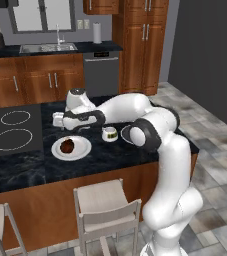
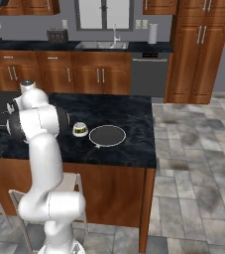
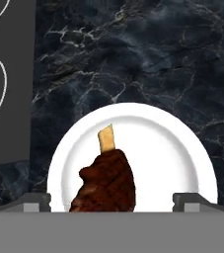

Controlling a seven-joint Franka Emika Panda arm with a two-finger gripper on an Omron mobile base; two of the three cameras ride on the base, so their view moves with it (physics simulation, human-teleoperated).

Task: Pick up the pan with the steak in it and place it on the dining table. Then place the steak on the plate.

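Reddish-brown steak (image 3: 106, 183) lying on white plate (image 3: 158, 143) on the dark stone tabletop (image 1: 35, 165), long axis towards its centre, directly beneath the tool (image 3: 112, 201), jaws wide apart and empty; pan (image 2: 107, 135) well beside plate

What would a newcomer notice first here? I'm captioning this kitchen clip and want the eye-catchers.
First the big white arm bent low over the dining table, its open gripper hanging just above the plate. Next the steak, a reddish-brown lump lying on that white plate against the black veined stone. Off to the arm's right, the pan sits empty on the same top, a small white bowl beside it.
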